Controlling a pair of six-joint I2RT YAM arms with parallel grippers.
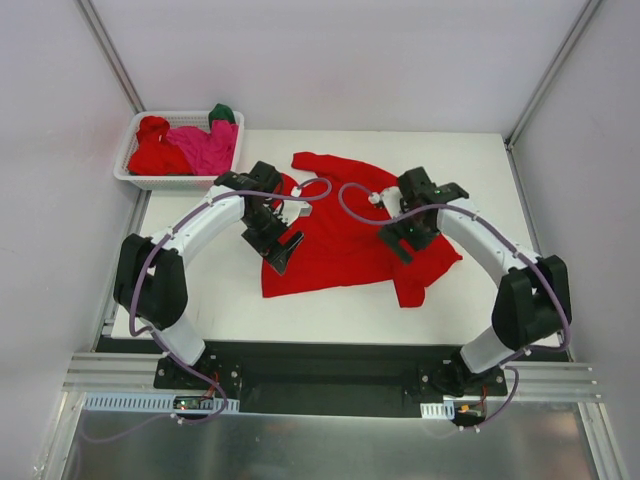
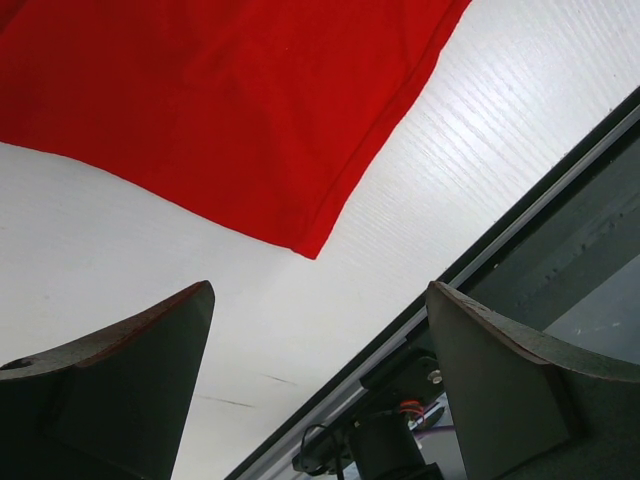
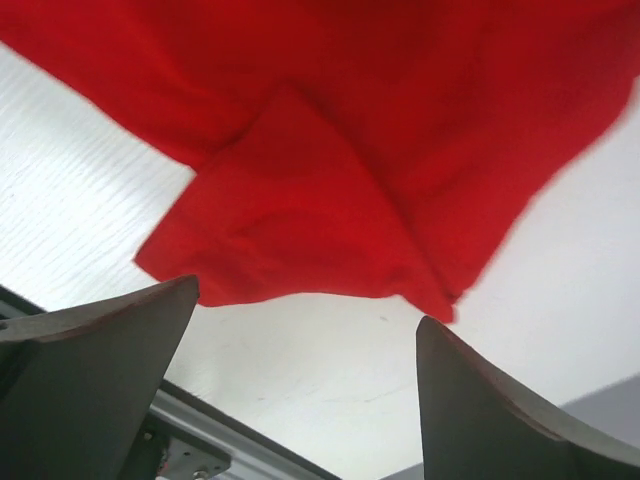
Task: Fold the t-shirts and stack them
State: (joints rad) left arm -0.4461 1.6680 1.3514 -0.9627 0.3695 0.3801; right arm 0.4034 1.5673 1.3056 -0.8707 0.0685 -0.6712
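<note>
The white basket [image 1: 133, 178] holds bundled red, pink and green shirts [image 1: 205, 147]. Right of the basket a red t-shirt [image 1: 335, 225] lies spread; my left gripper [image 1: 278, 250] hovers over its basket-side edge, jaws wide apart, and my right gripper [image 1: 402, 243] over its far side, jaws spread too

Bright even light, faint shadows; red t-shirt [image 3: 330, 180] edge blurred, right wrist view.

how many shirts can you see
4: a red shirt spread on the table, plus a red one, a pink one and a green one bunched in the basket. More may be hidden underneath.
</note>
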